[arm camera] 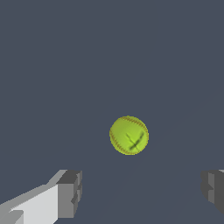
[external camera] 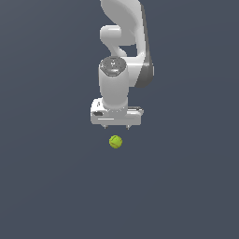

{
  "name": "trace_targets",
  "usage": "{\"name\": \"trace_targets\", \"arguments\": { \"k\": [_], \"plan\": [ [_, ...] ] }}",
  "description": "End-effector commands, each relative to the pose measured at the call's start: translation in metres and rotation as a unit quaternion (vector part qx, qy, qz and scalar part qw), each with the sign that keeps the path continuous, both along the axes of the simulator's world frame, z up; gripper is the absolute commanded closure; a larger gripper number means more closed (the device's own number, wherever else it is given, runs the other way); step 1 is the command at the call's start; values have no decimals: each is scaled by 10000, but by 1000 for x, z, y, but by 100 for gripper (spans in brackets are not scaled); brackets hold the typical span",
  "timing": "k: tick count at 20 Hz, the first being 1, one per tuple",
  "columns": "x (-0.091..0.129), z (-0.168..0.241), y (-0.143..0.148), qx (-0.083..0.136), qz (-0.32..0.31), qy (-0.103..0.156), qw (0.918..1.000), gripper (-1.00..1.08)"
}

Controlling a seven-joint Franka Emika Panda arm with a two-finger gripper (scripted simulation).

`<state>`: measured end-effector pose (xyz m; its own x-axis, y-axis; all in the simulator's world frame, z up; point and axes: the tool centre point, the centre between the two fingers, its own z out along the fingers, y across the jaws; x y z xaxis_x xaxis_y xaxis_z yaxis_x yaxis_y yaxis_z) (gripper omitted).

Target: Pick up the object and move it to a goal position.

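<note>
Ball: matt yellow-green, faint stitched seam. Gripper: smooth white plastic-looking shell, slight sheen; finger pads matt grey. Floor: flat matt grey-blue.

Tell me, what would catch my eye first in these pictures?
A small yellow-green ball stands out alone on the plain dark floor. Directly above it hangs a big white robot arm, its gripper pointing down with the jaws spread wide, not touching the ball.
</note>
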<state>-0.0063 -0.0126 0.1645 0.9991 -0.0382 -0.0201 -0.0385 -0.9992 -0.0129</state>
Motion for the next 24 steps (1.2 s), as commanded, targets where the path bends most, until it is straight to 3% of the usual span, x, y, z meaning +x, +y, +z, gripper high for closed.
{"name": "trace_targets", "arguments": {
  "k": [1, 14, 24],
  "plan": [
    [0, 0, 0, 0, 0, 0, 10000, -92],
    [10, 13, 17, 134, 184, -171, 9996, -92],
    [10, -3, 12, 108, -301, -143, 9994, -92]
  ]
}}
